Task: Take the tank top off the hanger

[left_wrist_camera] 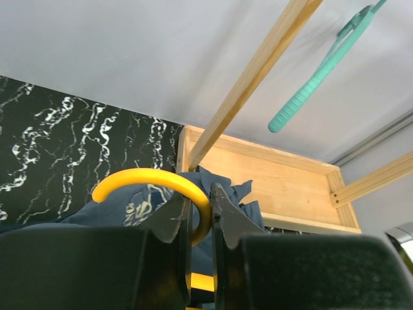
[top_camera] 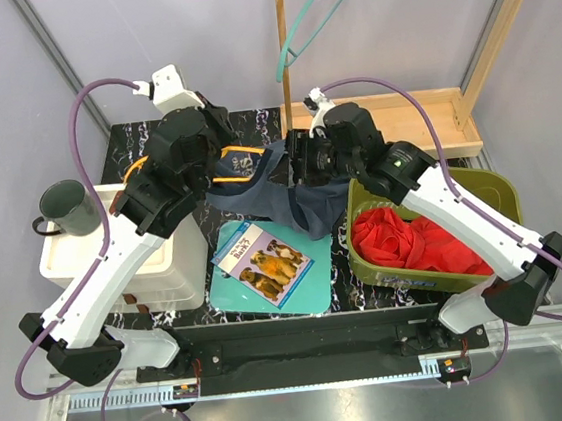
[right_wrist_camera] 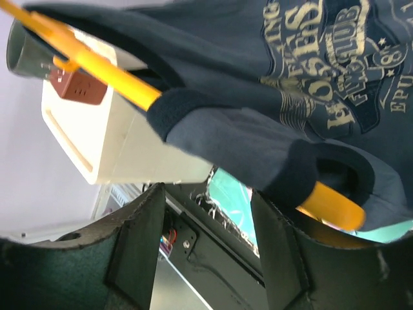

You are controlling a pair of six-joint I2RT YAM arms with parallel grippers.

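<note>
Left jaws nearly shut, pinching the yellow hanger [left_wrist_camera: 139, 177] by its hook. Right jaws spread wide, gripping nothing, close against the navy tank top [right_wrist_camera: 258, 129]. The tank top hangs on the hanger, above the black marble counter [left_wrist_camera: 64, 135].

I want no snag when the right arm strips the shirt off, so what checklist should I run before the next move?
1. Left gripper clamped on the yellow hanger at its hook: ok.
2. Right gripper open, nothing between its jaws: ok.
3. Tank top hanging just above the right gripper, likely within grasp: ok.
4. Near strap off the hanger arm: not ok, it wraps around it.
5. Other strap's state: cannot tell.
6. Teal hanger overhead, apart from both arms: ok.
</note>
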